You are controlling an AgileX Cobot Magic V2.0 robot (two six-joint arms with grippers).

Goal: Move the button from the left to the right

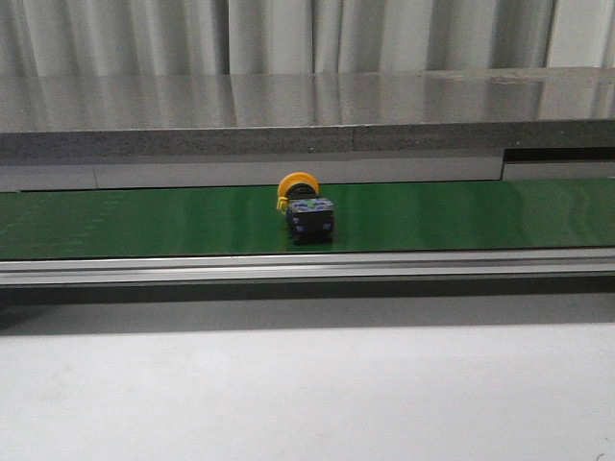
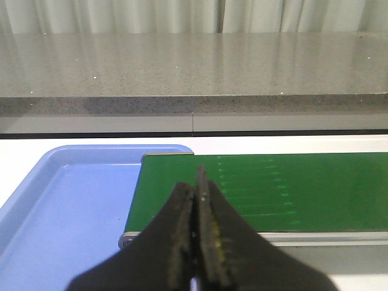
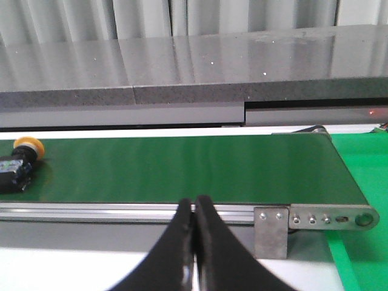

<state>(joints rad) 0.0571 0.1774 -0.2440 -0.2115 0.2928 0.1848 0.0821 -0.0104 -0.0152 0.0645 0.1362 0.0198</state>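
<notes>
The button [image 1: 306, 209] lies on its side in the middle of the green conveyor belt [image 1: 144, 221], its yellow cap toward the back and its black body toward the front. It also shows in the right wrist view [image 3: 18, 163], at the belt's far part from my right gripper. My left gripper [image 2: 195, 185] is shut and empty, hanging before the belt's left end. My right gripper [image 3: 194, 203] is shut and empty, before the belt's front rail near its right end. Neither gripper shows in the front view.
A blue tray [image 2: 66, 206] sits off the belt's left end. A grey stone counter [image 1: 307, 115] runs behind the belt. A metal rail [image 1: 307, 267] edges the belt's front, with a bracket [image 3: 271, 230] at its right end. A green surface [image 3: 364, 182] lies right of the belt.
</notes>
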